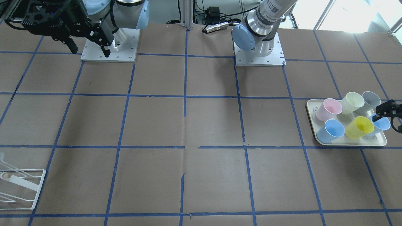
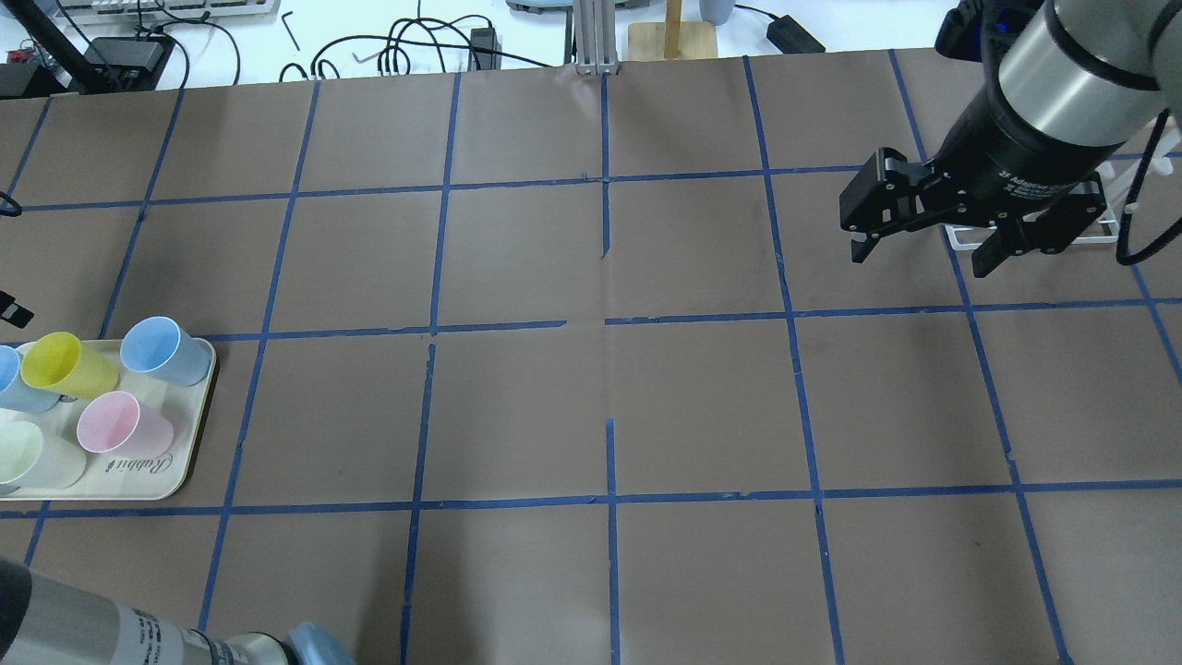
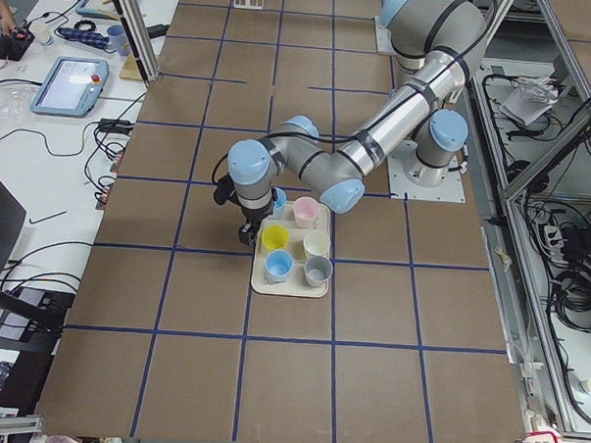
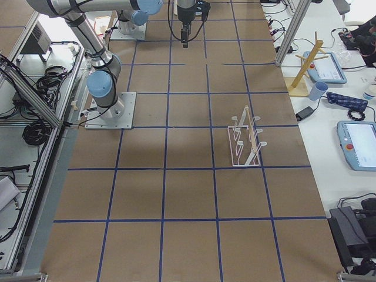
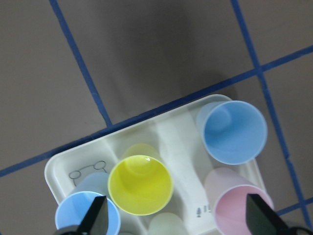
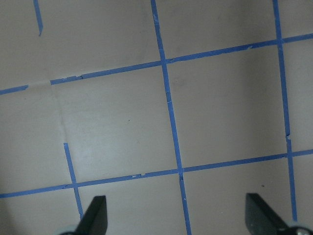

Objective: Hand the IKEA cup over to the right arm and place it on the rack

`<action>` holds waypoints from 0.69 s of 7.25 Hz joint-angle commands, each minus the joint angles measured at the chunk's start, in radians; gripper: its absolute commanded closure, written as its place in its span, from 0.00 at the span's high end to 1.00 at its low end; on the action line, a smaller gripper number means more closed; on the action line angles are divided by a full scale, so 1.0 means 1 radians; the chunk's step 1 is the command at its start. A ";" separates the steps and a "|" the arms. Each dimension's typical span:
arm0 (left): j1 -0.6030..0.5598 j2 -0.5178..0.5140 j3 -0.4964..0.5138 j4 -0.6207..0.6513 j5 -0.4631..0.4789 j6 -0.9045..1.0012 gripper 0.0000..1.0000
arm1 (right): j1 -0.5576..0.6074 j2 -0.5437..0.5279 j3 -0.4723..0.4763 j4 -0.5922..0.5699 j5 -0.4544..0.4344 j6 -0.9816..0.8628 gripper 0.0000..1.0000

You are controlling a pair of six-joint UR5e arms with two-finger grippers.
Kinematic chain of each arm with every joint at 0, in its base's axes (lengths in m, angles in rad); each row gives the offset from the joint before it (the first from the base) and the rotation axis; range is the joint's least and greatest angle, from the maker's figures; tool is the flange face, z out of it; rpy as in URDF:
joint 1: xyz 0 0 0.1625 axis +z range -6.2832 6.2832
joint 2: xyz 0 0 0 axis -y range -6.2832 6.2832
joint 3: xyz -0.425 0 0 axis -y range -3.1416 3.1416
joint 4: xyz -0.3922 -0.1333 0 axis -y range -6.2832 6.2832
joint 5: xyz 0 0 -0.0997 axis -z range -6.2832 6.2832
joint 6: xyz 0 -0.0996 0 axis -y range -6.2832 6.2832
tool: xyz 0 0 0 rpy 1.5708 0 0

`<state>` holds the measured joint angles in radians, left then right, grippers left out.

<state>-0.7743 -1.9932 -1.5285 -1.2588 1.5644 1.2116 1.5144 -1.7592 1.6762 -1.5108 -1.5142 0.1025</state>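
The yellow IKEA cup (image 5: 140, 185) stands mouth up on a cream tray (image 5: 63, 166), also seen in the front view (image 1: 359, 127) and overhead view (image 2: 65, 365). My left gripper (image 5: 177, 218) hovers above the tray, open and empty, with the yellow cup below and between its fingers, nearer the left one. It shows at the front view's right edge (image 1: 388, 113). My right gripper (image 2: 921, 257) is open and empty, held high over bare table (image 6: 177, 218). The white wire rack (image 4: 244, 141) stands on the table, partly hidden behind the right gripper overhead (image 2: 1103, 231).
The tray (image 1: 314, 108) also holds a pink cup (image 1: 329, 109), blue cups (image 1: 331, 130), a pale cream cup (image 1: 352, 102) and a grey cup (image 1: 370, 100), all close around the yellow one. Brown paper with blue tape lines covers the table.
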 commanded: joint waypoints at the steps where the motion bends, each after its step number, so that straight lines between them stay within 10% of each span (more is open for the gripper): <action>1: 0.018 -0.084 0.005 0.029 -0.015 0.011 1.00 | -0.006 0.012 0.007 0.000 0.006 -0.003 1.00; 5: 0.018 -0.088 -0.025 0.025 0.031 0.008 1.00 | -0.132 0.099 0.013 -0.035 0.451 -0.114 1.00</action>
<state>-0.7562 -2.0794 -1.5446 -1.2335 1.5895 1.2207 1.4406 -1.6757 1.6854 -1.5312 -1.2393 0.0667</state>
